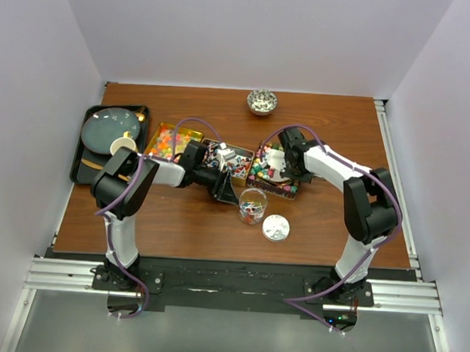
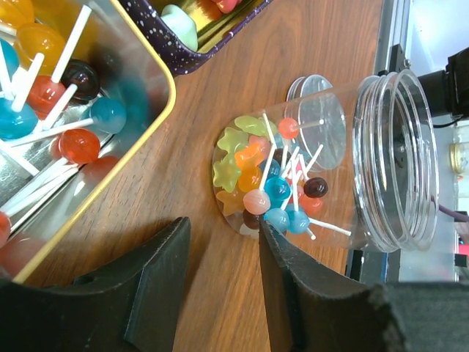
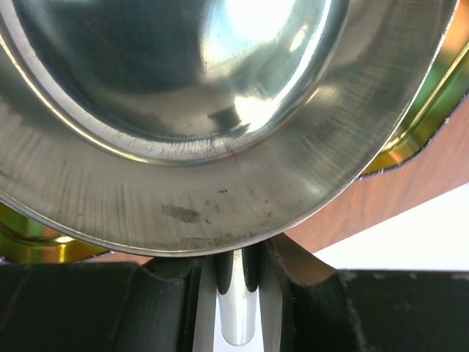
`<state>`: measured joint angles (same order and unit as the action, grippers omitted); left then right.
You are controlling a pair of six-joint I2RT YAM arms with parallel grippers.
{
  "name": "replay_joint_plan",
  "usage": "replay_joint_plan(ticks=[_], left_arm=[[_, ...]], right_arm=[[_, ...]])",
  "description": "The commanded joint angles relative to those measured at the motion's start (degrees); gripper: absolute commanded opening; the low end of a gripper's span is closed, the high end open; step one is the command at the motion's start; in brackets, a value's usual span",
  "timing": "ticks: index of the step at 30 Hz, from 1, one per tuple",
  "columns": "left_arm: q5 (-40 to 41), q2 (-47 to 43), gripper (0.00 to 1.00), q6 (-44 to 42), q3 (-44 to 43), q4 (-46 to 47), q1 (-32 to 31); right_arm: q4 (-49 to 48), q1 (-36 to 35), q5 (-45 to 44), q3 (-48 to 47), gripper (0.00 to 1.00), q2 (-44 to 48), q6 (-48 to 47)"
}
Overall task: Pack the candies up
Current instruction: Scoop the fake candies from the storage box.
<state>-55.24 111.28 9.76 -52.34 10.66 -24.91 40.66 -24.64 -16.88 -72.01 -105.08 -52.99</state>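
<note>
Three open tins hold the candies: orange and green pieces in the left tin, ball lollipops on white sticks in the middle tin [image 1: 224, 154], and bright cube-like pieces in the right tin [image 1: 268, 178]. A clear jar [image 1: 252, 206] [image 2: 396, 158] stands in front of them, part filled with lollipops and star gummies [image 2: 275, 187]. My left gripper [image 1: 231, 189] [image 2: 221, 229] is partly open and empty, just left of the jar's base. My right gripper [image 1: 279, 166] [image 3: 238, 271] is over the right tin, shut on the handle [image 3: 238, 312] of a steel scoop [image 3: 183, 110].
The jar's round lid [image 1: 276, 227] lies on the table to the right of the jar. A small patterned bowl [image 1: 262, 102] sits at the back. A black tray [image 1: 88, 167] with a dark plate and a white cup is at the far left.
</note>
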Motion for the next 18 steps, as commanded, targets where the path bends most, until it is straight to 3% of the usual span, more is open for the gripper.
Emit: replay_joint_plan(ticks=[1,7,18], left_arm=[[8.1,0.1,0.48,-5.4,0.6,-7.2,0.5],[8.9,-1.0,0.48,-8.2,0.3,-10.5,0.5],[8.7,-0.4,0.48,-13.1,-5.1,-21.2,1.1]], right_arm=[[-7.1,-1.5,12.3,5.3,0.0,1.0,9.5],[-14.5,-1.5,16.7,13.9,0.0,7.7,12.0],[-26.9,-1.3,19.3,23.9,0.0,11.8,16.4]])
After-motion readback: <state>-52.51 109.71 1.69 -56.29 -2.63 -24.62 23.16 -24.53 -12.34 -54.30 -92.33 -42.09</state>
